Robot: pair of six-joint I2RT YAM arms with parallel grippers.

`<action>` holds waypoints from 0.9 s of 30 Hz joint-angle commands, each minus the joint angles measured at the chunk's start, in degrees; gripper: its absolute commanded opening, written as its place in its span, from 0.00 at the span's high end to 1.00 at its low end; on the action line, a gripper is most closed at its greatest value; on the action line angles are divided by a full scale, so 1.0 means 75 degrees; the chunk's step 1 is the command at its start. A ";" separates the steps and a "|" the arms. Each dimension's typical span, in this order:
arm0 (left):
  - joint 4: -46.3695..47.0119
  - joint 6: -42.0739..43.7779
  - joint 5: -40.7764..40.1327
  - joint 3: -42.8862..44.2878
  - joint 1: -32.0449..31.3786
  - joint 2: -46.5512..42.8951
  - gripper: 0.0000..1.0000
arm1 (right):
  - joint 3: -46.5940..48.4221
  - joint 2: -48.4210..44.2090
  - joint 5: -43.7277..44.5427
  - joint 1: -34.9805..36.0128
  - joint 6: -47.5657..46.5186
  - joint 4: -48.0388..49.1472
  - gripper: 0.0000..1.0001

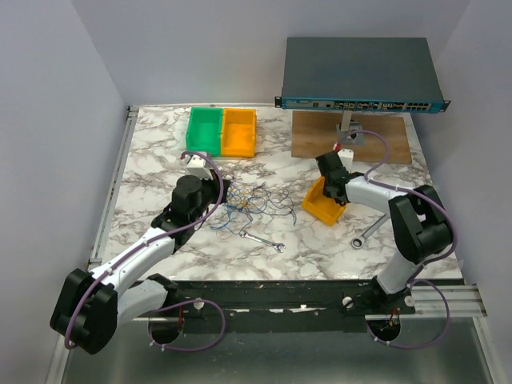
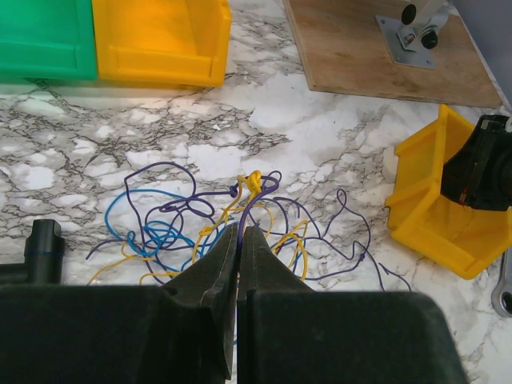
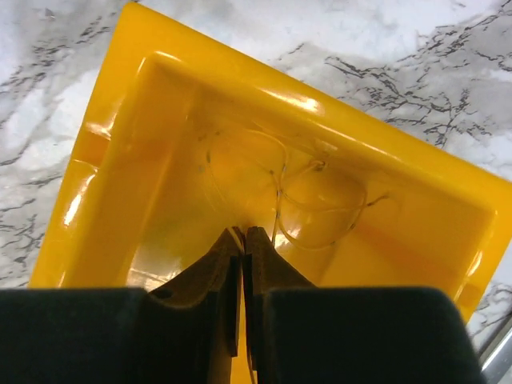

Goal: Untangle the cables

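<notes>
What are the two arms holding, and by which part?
Left gripper: jaws shut on one purple strand of the cables, just above the tangle. Right gripper: shut over the yellow bin; a hold cannot be told.

My left arm (image 1: 144, 256) stretched from its base toward one o'clock, left claw (image 2: 240, 232) tipped down, jaws pinched shut on a strand of the cables (image 2: 246, 206), my right arm (image 1: 416, 228) elbow raised, forearm reaching toward ten o'clock, right claw (image 3: 242, 234) pointing down, jaws all but closed
</notes>
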 commanded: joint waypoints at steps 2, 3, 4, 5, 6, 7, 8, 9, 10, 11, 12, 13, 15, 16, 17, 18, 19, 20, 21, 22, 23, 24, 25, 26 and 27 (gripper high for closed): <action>-0.0078 0.0047 0.0008 0.0190 -0.0051 -0.0065 0.96 | 0.0021 -0.0061 -0.0470 -0.0161 0.0417 -0.0176 0.68; -0.0082 0.0047 0.0008 0.0202 -0.0050 -0.0065 0.96 | 0.0058 -0.0185 -0.0455 -0.0159 0.0429 -0.0282 0.61; -0.0102 0.0047 -0.0004 0.0206 -0.0051 -0.0075 0.96 | 0.0093 -0.0310 -0.0461 -0.0164 0.0440 -0.0345 0.59; -0.0101 0.0047 -0.0004 0.0197 -0.0051 -0.0078 0.96 | 0.0117 -0.0460 -0.0487 -0.0167 0.0431 -0.0402 0.59; -0.0101 0.0047 -0.0015 0.0195 -0.0051 -0.0088 0.96 | 0.0158 -0.0608 -0.0501 -0.0163 0.0406 -0.0455 0.58; -0.0112 0.0058 -0.0020 0.0201 -0.0051 -0.0094 0.96 | 0.0190 -0.0716 -0.0513 -0.0157 0.0401 -0.0518 0.58; -0.0113 0.0058 -0.0027 0.0203 -0.0051 -0.0100 0.96 | 0.0246 -0.0818 -0.0515 -0.0157 0.0381 -0.0577 0.57; -0.0113 0.0058 -0.0038 0.0198 -0.0051 -0.0100 0.96 | 0.0296 -0.0882 -0.0508 -0.0164 0.0360 -0.0645 0.56; -0.0125 0.0058 -0.0039 0.0204 -0.0051 -0.0095 0.96 | 0.0348 -0.0925 -0.0508 -0.0157 0.0340 -0.0714 0.56; -0.0125 0.0061 -0.0039 0.0201 -0.0045 -0.0105 0.96 | 0.0429 -0.0956 -0.0503 -0.0168 0.0317 -0.0807 0.56; -0.0125 0.0065 -0.0039 0.0207 -0.0051 -0.0101 0.96 | 0.0481 -0.0993 -0.0499 -0.0157 0.0301 -0.0873 0.56; -0.0125 0.0070 -0.0039 0.0205 -0.0051 -0.0101 0.96 | 0.0524 -0.1026 -0.0471 -0.0157 0.0307 -0.0948 0.56; -0.0125 0.0070 -0.0051 0.0207 -0.0051 -0.0106 0.96 | 0.0575 -0.1157 -0.0461 -0.0161 0.0269 -0.1029 0.55; -0.0126 0.0070 -0.0061 0.0212 -0.0051 -0.0106 0.96 | 0.0576 -0.1206 -0.0446 -0.0163 0.0244 -0.1053 0.53; -0.0135 0.0070 -0.0068 0.0212 -0.0045 -0.0105 0.96 | 0.0590 -0.1272 -0.0410 -0.0165 0.0241 -0.1084 0.52; -0.0137 0.0081 -0.0074 0.0210 -0.0048 -0.0106 0.96 | 0.0614 -0.1314 -0.0377 -0.0159 0.0226 -0.1122 0.52; -0.0137 0.0082 -0.0074 0.0218 -0.0051 -0.0106 0.96 | 0.0639 -0.1354 -0.0353 -0.0163 0.0208 -0.1157 0.50; -0.0137 0.0085 -0.0074 0.0219 -0.0051 -0.0099 0.96 | 0.0646 -0.1382 -0.0339 -0.0162 0.0187 -0.1195 0.48; -0.0134 0.0091 -0.0086 0.0219 -0.0051 -0.0100 0.96 | 0.0651 -0.1416 -0.0332 -0.0165 0.0168 -0.1197 0.46; -0.0138 0.0093 -0.0086 0.0217 -0.0051 -0.0099 0.96 | 0.0641 -0.1441 -0.0316 -0.0160 0.0144 -0.1197 0.45; -0.0135 0.0093 -0.0088 0.0227 -0.0050 -0.0100 0.96 | 0.0634 -0.1437 -0.0287 -0.0159 0.0118 -0.1197 0.44; -0.0137 0.0093 -0.0091 0.0230 -0.0051 -0.0089 0.96 | 0.0619 -0.1403 -0.0266 -0.0160 0.0121 -0.1191 0.44; -0.0147 0.0093 -0.0093 0.0230 -0.0051 -0.0088 0.96 | 0.0606 -0.1365 -0.0217 -0.0168 0.0112 -0.1177 0.44; -0.0148 0.0093 -0.0096 0.0230 -0.0051 -0.0090 0.96 | 0.0583 -0.1294 -0.0198 -0.0167 0.0107 -0.1165 0.44; -0.0148 0.0093 -0.0098 0.0227 -0.0051 -0.0087 0.96 | 0.0570 -0.1218 -0.0183 -0.0163 0.0102 -0.1162 0.44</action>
